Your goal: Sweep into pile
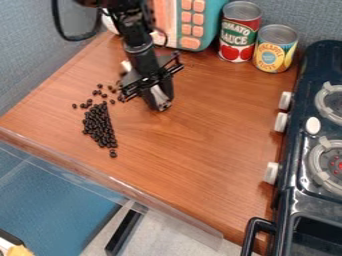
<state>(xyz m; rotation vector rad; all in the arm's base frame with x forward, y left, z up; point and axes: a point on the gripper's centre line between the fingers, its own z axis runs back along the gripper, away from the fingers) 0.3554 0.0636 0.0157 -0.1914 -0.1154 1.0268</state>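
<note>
Stray beans (pixel 97 93) well L of stove (pixel 312 130), approx lvl w/ its top knob (pixel 285 100). Main heap (pixel 99 126) also well L of stove on wood counter (pixel 194 150), lvl w/ mid knob (pixel 281 122). Claw (pixel 159 96) btwn beans & stove; can't tell if wide, narrow or holding smth. Step, my read: gathering strays. Next prob: get claw low on outer side of strays, short push into heap, w/o spreading it.

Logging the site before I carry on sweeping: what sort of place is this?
It looks like a toy kitchen set up on a wooden counter, probably in a lab or workshop. The dark stove with its burners, the two food cans beside the wall and the teal box with orange buttons suggest it.
</note>
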